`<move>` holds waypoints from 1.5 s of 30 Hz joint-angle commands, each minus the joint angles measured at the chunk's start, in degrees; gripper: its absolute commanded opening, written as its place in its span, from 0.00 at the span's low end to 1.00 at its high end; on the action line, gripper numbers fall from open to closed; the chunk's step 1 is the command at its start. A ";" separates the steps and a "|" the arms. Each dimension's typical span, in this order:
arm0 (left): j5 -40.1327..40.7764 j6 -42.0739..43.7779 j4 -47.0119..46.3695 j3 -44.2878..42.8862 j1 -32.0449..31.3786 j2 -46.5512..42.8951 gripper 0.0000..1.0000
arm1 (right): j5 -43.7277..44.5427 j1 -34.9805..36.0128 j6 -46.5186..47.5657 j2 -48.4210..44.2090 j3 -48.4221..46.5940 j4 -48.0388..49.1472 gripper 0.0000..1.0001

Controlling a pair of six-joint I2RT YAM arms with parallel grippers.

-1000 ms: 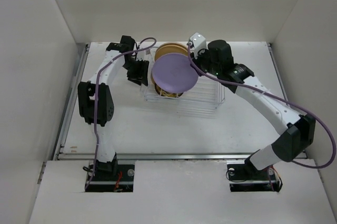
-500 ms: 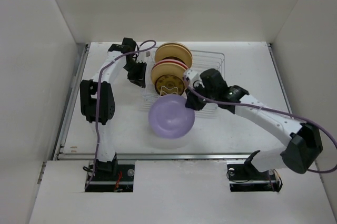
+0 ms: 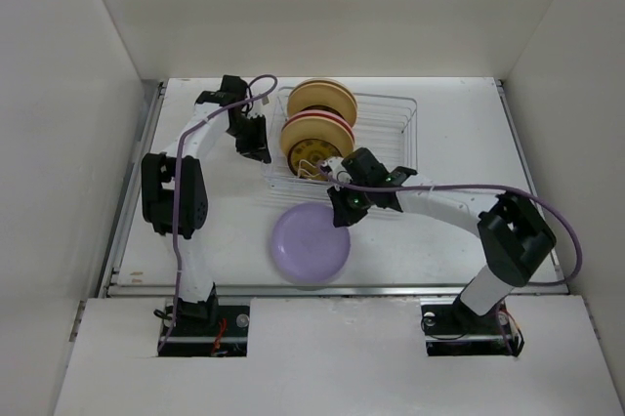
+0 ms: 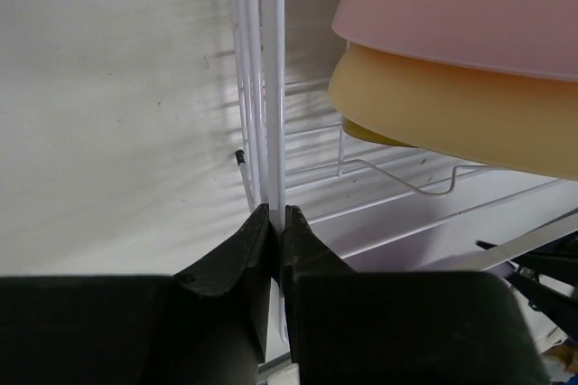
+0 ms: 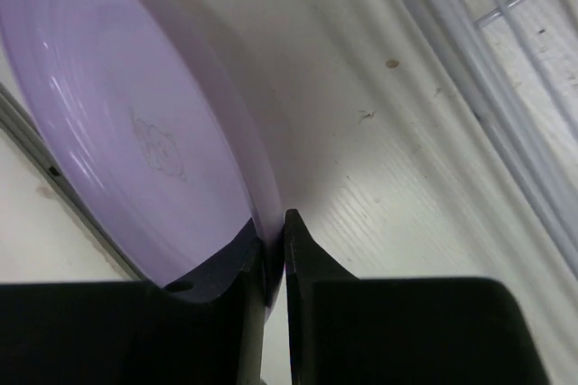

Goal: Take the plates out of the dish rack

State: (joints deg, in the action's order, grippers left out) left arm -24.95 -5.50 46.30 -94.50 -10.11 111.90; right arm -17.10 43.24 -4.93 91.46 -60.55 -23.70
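White worktop (image 3: 229, 240) with faint scuffs, plain white back wall (image 3: 322, 6) behind the worktop, white side wall (image 3: 59, 143) at the worktop's left, another at its right, silver rail (image 3: 391, 288) along the worktop's near edge, pale panel (image 3: 332, 357) in front of the rail

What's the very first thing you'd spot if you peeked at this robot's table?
The big purple plate grabs you first: it sits in front of the dish rack, pinched at its rim by the right hand. Next come the pink and tan plates standing on edge in the rack's left part, and the left hand clamped on a wire at the rack's left side.
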 commanded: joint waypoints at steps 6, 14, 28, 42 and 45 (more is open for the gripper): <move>-1.25 -4.17 2.91 -1.65 -2.02 1.22 0.00 | 3.12 0.61 -3.60 4.08 -1.94 5.25 0.36; 3.24 -8.20 -0.15 5.81 -2.02 -5.10 0.00 | 6.11 1.14 -2.90 -3.90 -6.14 0.69 0.50; 1.13 -10.50 -0.17 7.23 -2.02 -5.90 0.00 | 16.49 -3.08 10.55 6.34 -30.30 -4.33 0.53; 1.83 -9.88 -0.16 7.22 -2.02 -5.37 0.00 | 15.79 -6.77 11.26 24.12 -41.66 -4.95 0.22; 1.22 -9.88 -0.16 7.22 -2.02 -4.85 0.00 | 15.78 -6.77 11.26 22.02 -40.96 -4.42 0.04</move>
State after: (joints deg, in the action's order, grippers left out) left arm -21.85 -12.38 40.91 -87.85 -11.79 107.13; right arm -3.33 36.51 10.13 114.85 -99.83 -28.23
